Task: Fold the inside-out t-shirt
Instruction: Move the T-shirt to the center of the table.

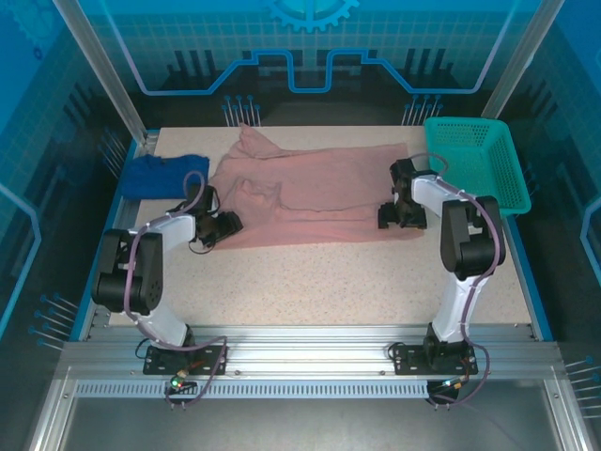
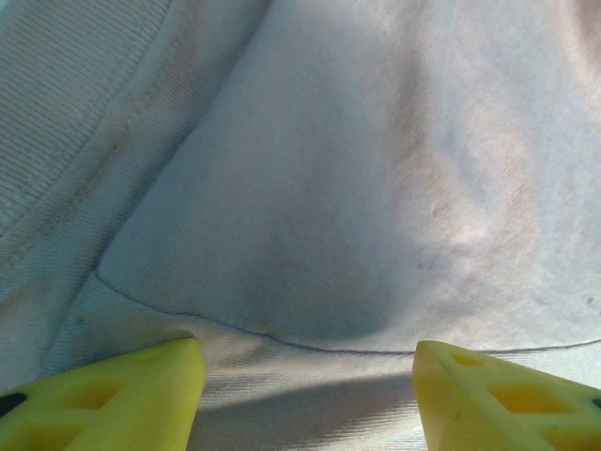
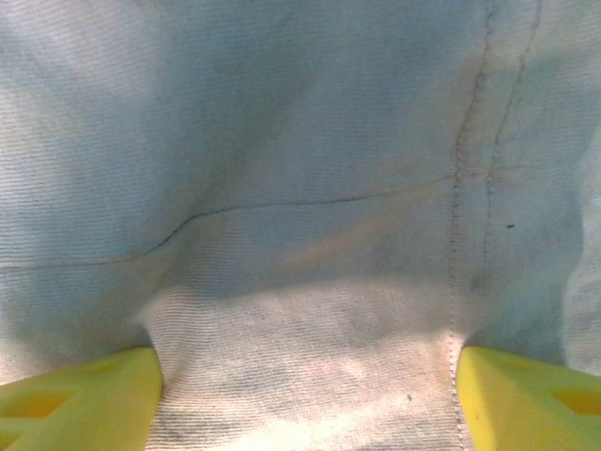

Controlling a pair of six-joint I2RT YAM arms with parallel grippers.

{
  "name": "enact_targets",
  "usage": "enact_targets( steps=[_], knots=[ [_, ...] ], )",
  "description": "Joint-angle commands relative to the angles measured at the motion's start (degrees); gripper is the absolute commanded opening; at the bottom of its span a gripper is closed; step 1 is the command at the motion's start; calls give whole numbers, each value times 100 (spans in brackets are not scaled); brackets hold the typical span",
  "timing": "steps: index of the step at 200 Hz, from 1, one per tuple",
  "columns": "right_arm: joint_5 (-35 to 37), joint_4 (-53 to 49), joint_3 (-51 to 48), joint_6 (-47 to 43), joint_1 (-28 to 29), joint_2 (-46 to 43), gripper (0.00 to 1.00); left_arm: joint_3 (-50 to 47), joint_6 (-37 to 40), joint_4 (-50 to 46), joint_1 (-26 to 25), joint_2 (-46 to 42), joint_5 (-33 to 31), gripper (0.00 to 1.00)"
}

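Observation:
The inside-out t-shirt (image 1: 310, 193), dusty pink, lies spread across the far half of the table, with a bunched sleeve at its far left. My left gripper (image 1: 225, 224) rests at the shirt's near-left corner. In the left wrist view its yellow fingers (image 2: 122, 395) stand wide apart over a hem, and the left gripper (image 2: 310, 395) is open above the t-shirt (image 2: 357, 188). My right gripper (image 1: 392, 214) sits at the near-right edge. In the right wrist view the right gripper (image 3: 308, 399) is open, a seamed flap of t-shirt (image 3: 310, 366) lying loose between its fingers (image 3: 75, 399).
A dark blue cloth (image 1: 161, 174) lies folded at the table's far left, beside the shirt. A teal basket (image 1: 470, 123) stands at the far right corner. The speckled table (image 1: 329, 282) shows bare between the shirt and the arm bases.

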Motion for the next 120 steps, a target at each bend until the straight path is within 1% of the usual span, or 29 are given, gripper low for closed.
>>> enact_targets(
  steps=[1,10,18,27,49,65,75,85,96,109,120],
  knots=[
    [361,-866,-598,201,48,-211,82,-512,-249,-543,23,-314,-24,65],
    [391,-883,-836,281,55,-365,82,-699,-303,-617,-17,-502,-46,65],
    [412,-881,-1058,365,66,-523,82,-881,-357,-732,-69,-706,-97,63],
    [419,-868,-1350,464,95,-713,82,-1137,-463,-852,-145,-1025,-148,64],
    [405,-743,-2083,807,250,-1424,81,-1647,-779,-1313,-354,-2068,-422,65],
    [578,-539,-2210,863,458,-2143,81,-1689,-854,-1385,-477,-2826,-464,67],
    [620,-273,-2104,719,588,-2503,82,-1545,-802,-1247,-558,-3036,-442,68],
    [403,104,-1989,554,644,-2699,83,-1319,-727,-1008,-600,-2982,-370,70],
    [-15,503,-1811,461,640,-2667,84,-1033,-617,-644,-620,-2624,-199,71],
    [-387,722,-1452,473,626,-2268,84,-593,-560,-284,-628,-1935,95,71],
    [-456,727,-1078,499,613,-1778,83,-260,-572,103,-654,-1341,404,69]
  ],
)
